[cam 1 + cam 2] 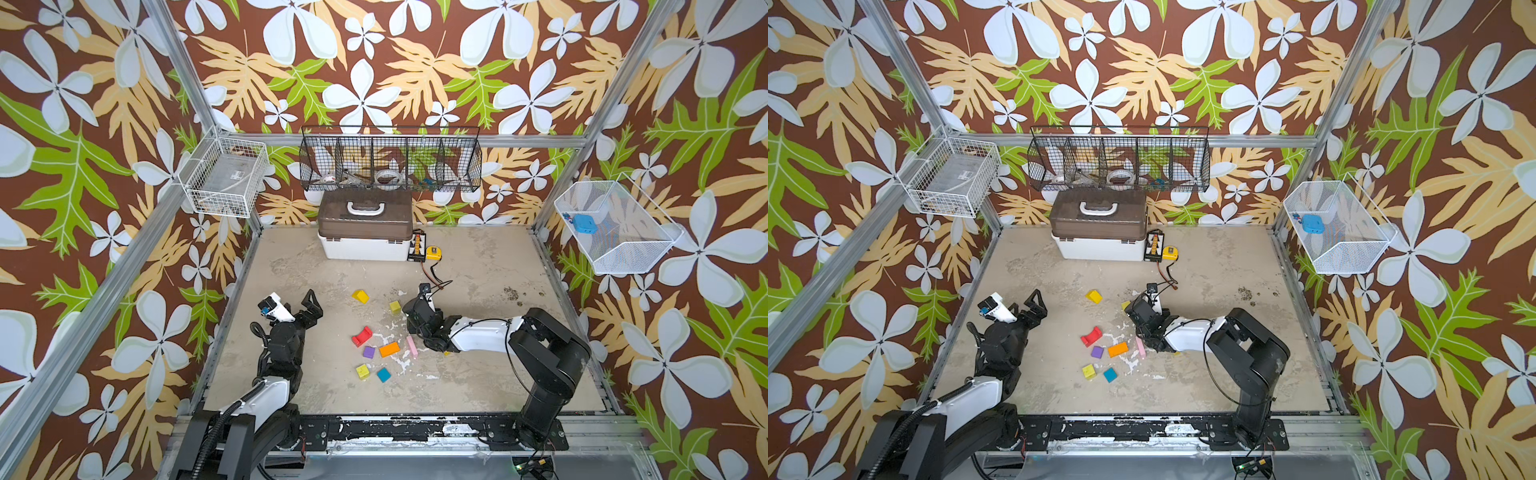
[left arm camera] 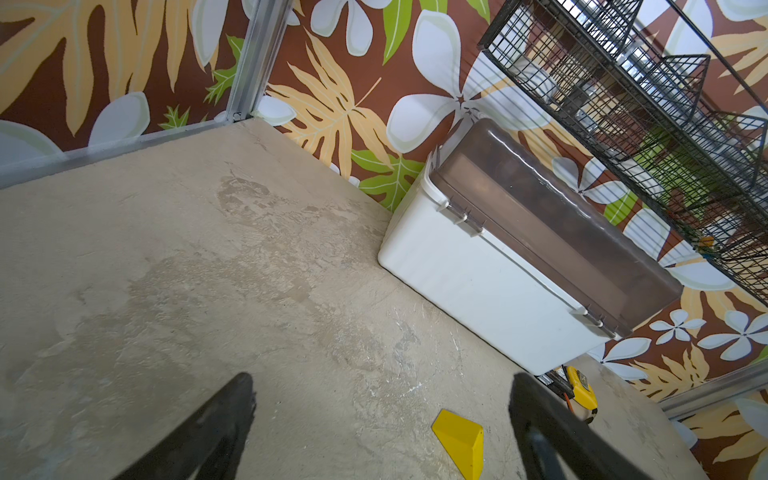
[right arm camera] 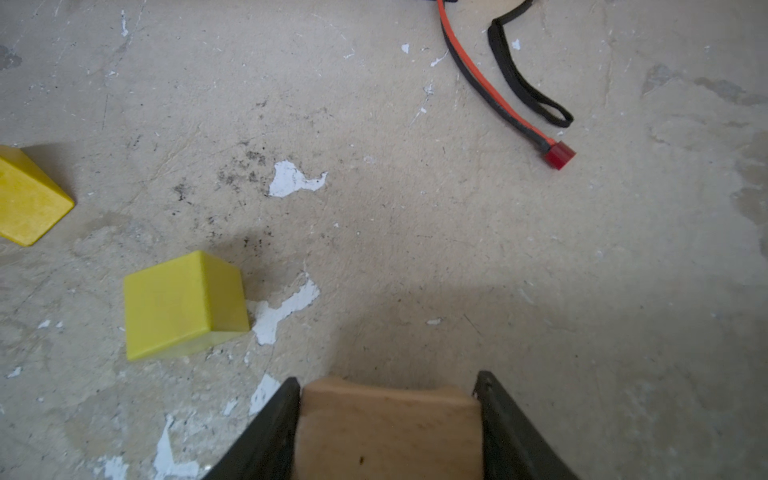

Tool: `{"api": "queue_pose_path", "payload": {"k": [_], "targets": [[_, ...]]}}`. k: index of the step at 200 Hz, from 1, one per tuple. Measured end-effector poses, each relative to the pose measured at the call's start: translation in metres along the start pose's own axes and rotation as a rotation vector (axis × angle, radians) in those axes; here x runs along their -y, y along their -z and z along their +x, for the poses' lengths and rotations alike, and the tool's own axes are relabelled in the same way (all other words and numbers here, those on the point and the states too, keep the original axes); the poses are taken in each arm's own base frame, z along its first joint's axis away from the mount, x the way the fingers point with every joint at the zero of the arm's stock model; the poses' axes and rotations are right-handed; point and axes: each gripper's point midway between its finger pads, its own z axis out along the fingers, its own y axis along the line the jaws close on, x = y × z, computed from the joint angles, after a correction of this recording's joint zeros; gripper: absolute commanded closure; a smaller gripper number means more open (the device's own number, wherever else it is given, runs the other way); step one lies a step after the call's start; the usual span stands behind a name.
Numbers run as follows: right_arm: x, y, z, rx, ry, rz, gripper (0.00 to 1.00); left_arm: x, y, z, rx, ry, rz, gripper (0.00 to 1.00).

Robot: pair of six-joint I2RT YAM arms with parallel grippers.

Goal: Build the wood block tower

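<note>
Plain wood block point(image 3: 388, 432) is gripped between the jaws of the right gripper point(image 3: 387, 379), partly cut off by the frame edge; contact with the table point(image 3: 415, 249) cannot be told. Yellow cube point(image 3: 185, 305) is seen near, yellow wedge point(image 3: 29, 199) cropped. Other blocks point(image 1: 389, 349) are scattered unstacked. Left gripper point(image 2: 382, 378) is spread wide, empty

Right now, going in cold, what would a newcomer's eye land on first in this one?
The loud floral wallpaper on every wall hits first. Next come the bright blocks scattered on the table, among them a red arch, none visibly stacked. In the right wrist view, the right gripper grips a plain wood block.
</note>
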Motion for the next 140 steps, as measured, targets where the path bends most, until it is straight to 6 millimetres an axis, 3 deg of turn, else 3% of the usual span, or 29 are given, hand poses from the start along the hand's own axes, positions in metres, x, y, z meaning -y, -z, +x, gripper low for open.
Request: {"api": "queue_pose_path", "payload": {"k": [27, 64, 116, 120, 123, 125, 140], "targets": [[-0.001, 0.006, -0.006, 0.007, 0.0, -0.01, 0.26, 0.0, 0.0, 0.0, 0.0, 0.0, 0.0, 0.03], [0.003, 0.027, -0.023, 0.046, -0.025, -0.034, 0.25, 0.0, 0.0, 0.0, 0.0, 0.0, 0.0, 0.03], [0.04, 0.067, -0.014, 0.078, -0.105, -0.034, 0.24, 0.0, 0.0, 0.0, -0.001, 0.0, -0.001, 0.03], [0.046, 0.071, -0.011, 0.08, -0.12, -0.031, 0.22, 0.0, 0.0, 0.0, -0.001, 0.0, -0.001, 0.03], [0.049, 0.073, -0.009, 0.081, -0.133, -0.031, 0.04, 0.0, 0.0, 0.0, -0.001, 0.0, -0.001, 0.03], [0.052, 0.075, -0.007, 0.082, -0.14, -0.03, 0.01, 0.0, 0.0, 0.0, -0.001, 0.0, -0.001, 0.03], [0.068, 0.088, 0.002, 0.086, -0.211, -0.031, 0.0, 0.0, 0.0, 0.0, -0.002, 0.0, -0.001, 0.03]]}}
